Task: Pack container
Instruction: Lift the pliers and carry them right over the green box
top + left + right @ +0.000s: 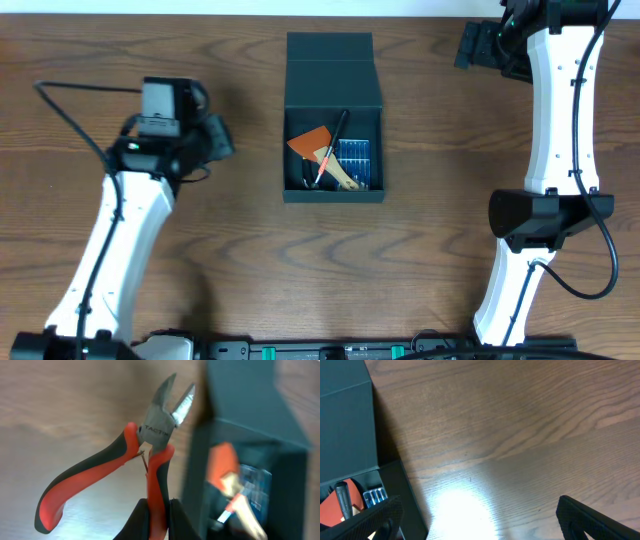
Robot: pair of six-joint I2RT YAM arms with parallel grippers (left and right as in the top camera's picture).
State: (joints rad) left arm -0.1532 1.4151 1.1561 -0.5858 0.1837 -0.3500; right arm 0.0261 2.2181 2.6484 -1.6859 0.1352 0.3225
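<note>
Container [333,95] open-topped, lid flap far end, long axis near-far. Left hand [159,522] grips pliers [152,435]; right hand [479,517] wide.

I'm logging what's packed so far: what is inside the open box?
Inside the container: a blue drill-bit case, an orange piece, a black stick-like tool and a pale wooden handle. Whatever lies beneath them is covered.
</note>
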